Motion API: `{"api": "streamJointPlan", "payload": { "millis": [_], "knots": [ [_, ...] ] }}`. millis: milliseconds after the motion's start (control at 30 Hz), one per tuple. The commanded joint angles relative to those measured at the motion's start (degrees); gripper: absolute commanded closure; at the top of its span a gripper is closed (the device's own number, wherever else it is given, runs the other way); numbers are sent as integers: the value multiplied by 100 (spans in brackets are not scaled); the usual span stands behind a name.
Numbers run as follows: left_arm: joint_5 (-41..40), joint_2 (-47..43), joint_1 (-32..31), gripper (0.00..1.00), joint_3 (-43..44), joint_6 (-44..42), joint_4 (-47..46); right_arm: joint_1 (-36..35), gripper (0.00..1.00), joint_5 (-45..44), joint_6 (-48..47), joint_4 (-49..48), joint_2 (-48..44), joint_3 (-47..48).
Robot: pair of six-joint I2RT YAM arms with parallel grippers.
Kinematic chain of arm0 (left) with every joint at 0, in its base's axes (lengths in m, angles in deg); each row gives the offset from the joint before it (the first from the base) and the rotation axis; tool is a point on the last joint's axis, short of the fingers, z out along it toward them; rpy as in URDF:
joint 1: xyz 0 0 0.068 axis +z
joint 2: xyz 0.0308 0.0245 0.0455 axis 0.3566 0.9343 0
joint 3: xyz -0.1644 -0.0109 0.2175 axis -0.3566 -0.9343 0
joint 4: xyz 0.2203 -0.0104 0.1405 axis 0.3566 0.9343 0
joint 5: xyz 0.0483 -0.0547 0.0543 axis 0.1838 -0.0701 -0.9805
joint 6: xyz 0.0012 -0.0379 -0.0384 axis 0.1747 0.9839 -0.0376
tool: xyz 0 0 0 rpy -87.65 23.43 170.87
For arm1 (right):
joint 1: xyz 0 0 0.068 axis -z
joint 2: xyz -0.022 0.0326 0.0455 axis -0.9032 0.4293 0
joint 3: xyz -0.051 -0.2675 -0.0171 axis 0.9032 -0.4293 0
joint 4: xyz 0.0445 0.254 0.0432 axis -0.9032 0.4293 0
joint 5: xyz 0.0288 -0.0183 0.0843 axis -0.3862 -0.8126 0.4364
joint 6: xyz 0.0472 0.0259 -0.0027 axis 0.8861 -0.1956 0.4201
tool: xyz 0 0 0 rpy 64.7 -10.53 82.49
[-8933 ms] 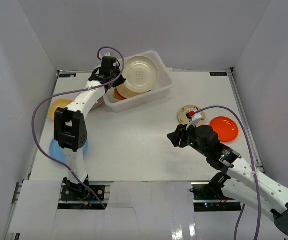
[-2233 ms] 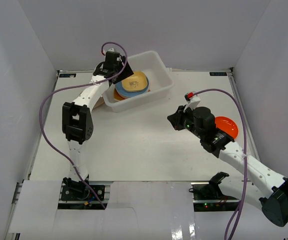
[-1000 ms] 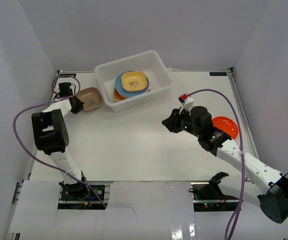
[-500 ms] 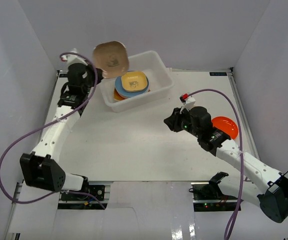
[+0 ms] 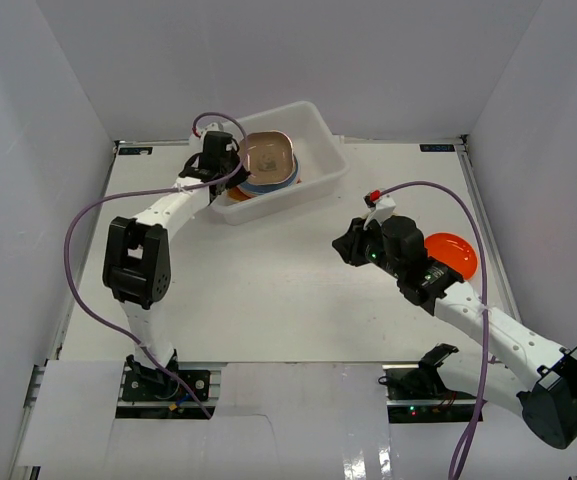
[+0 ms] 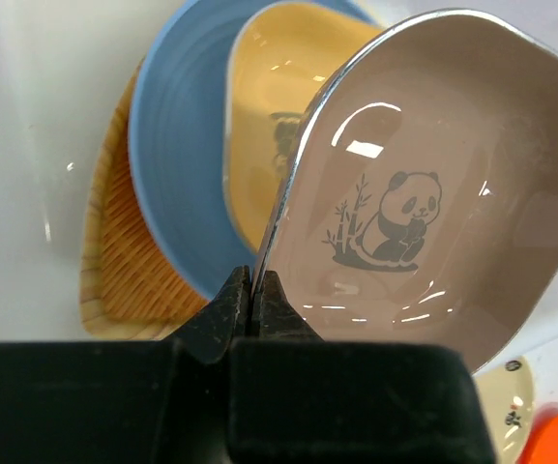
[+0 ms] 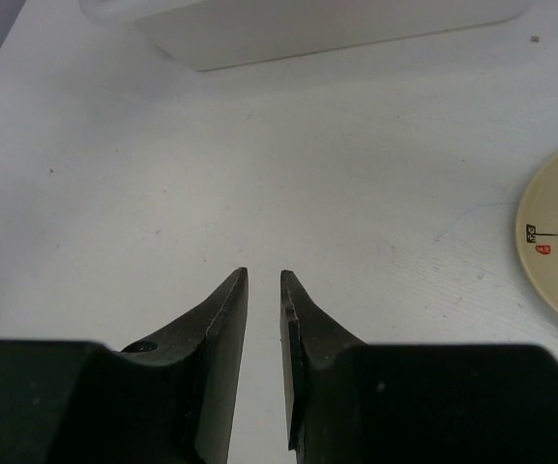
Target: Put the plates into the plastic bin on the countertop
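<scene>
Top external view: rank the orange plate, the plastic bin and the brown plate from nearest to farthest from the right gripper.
1. orange plate: just to the right of the right gripper, on the countertop.
2. plastic bin: far-left of it.
3. brown plate: over the bin's left part, pinched in the left gripper.

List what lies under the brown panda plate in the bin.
Under the brown plate, pinched by the left gripper: yellow plate, blue plate, wicker plate. Anything beneath stays hidden.

Plates (image 5: 268,160) in bin (image 5: 318,130)
</scene>
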Motion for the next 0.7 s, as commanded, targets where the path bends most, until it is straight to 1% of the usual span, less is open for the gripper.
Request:
{"api": "streamJointPlan", "payload": {
  "millis": [0, 200, 300, 400, 433, 533, 600, 633, 667],
  "knots": [
    [174, -157, -63, 100, 512, 61, -223, -8, 74, -64, 32, -137, -13, 15],
    [200, 151, -72, 100, 679, 87, -153, -8, 74, -116, 6, -111, 101, 77],
    [165, 248, -72, 100, 758, 105, -126, -8, 74, -388, -46, -76, 23, 51],
    [139, 309, -72, 91, 855, 79, -56, 27, 74, -712, -152, -40, -39, 59],
    [147, 344, -72, 85, 881, 61, -38, 36, 74, -784, -178, 177, -48, 94],
    [95, 415, -72, 81, 978, 43, 50, 133, 74, -890, -214, 276, -127, 68],
    [51, 485, -63, 74, 1022, -9, 68, 176, 74, -881, -196, 294, -206, 33],
    [42, 520, -72, 73, 1048, -36, 85, 185, 74, -881, -196, 328, -215, 7],
    [33, 555, -72, 67, 1092, -62, 120, 203, 74, -890, -196, 372, -241, 7]
  ]
}}
